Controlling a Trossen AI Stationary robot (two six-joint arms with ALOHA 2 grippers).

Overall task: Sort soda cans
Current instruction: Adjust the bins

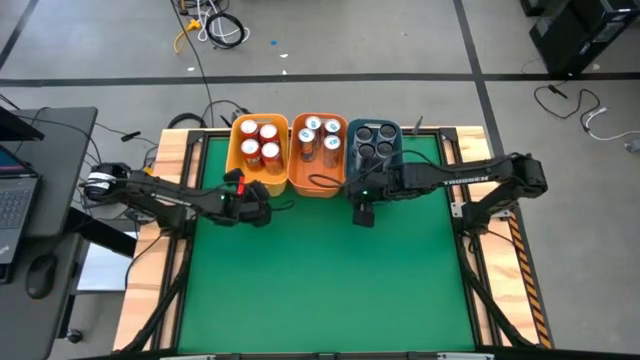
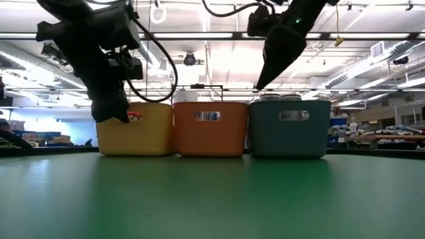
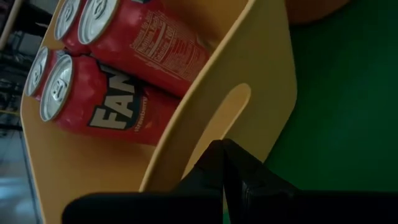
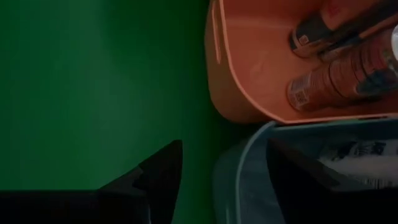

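All the soda cans stand upright in three bins along the table's far edge. The red cans (image 1: 258,143) (image 3: 124,74) are in the yellow bin (image 1: 236,168), the white cans (image 1: 319,138) (image 4: 348,74) in the orange bin (image 1: 297,172), and the dark grey cans (image 1: 374,140) in the blue bin (image 1: 350,152). My left gripper (image 1: 262,212) (image 3: 222,152) is shut, just before the yellow bin's near wall (image 3: 249,124); no touch shows. My right gripper (image 1: 363,215) (image 4: 224,142) is open above the blue bin's near wall (image 4: 245,162), holding nothing.
The three bins (image 2: 211,136) stand side by side, touching, at the far edge. Green mat (image 1: 320,290) stretches from the bins to the near edge. Wooden rails (image 1: 165,250) frame the table left and right. A desk with a laptop (image 1: 15,200) stands left of the table.
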